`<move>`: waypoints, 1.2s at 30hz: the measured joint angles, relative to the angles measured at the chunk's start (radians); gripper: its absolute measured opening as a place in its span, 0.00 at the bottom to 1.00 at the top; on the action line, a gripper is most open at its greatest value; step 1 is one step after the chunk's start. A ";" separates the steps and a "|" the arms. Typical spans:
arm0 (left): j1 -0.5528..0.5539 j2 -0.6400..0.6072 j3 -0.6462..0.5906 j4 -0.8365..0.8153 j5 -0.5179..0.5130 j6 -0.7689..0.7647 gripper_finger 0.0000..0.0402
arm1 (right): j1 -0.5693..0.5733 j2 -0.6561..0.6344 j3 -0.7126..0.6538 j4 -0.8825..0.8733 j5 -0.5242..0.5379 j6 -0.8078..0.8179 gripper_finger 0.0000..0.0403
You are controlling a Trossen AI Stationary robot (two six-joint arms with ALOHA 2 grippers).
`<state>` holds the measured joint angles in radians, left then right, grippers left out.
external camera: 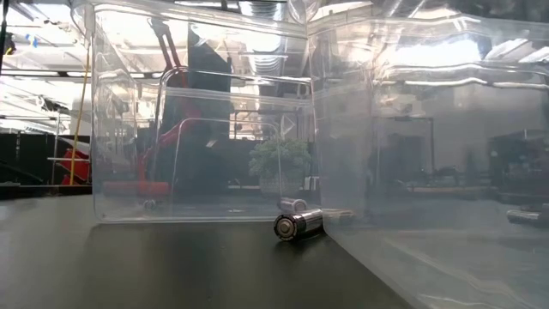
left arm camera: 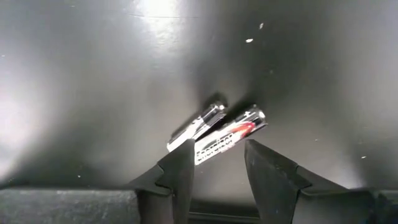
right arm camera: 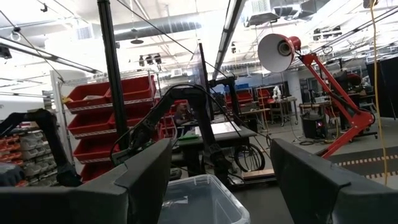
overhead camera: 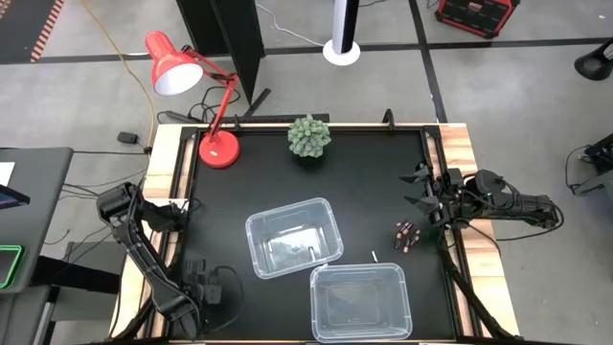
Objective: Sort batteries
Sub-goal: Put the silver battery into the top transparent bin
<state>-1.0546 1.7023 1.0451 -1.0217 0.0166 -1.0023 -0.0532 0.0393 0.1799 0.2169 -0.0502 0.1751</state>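
two batteries (left arm camera: 217, 134) lie side by side on the black table (left arm camera: 93, 93) just ahead of the left gripper (left arm camera: 217, 163), whose fingers stand partly open, holding nothing. more batteries (overhead camera: 406, 234) cluster near the right gripper (overhead camera: 421, 189), which waits wide open and empty at the table's right edge, beside two clear bins (overhead camera: 293, 236).

Red desk lamp (overhead camera: 218, 144) at black table's (overhead camera: 364, 182) far left corner — small green plant (overhead camera: 309, 136) just right of lamp, near far edge.
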 joint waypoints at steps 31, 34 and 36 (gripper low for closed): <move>0.000 0.002 -0.047 0.055 0.027 0.019 0.34 | 0.000 0.000 0.000 0.000 0.000 -0.001 0.72; 0.000 0.002 -0.049 0.052 0.027 0.014 0.34 | 0.000 0.000 0.000 0.000 0.000 -0.001 0.72; 0.000 0.002 -0.049 0.056 0.027 0.004 0.34 | 0.000 0.000 0.000 0.000 0.000 -0.001 0.72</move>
<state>-1.0542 1.7042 0.9958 -0.9652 0.0441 -0.9981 -0.0532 0.0395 0.1799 0.2165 -0.0502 0.1741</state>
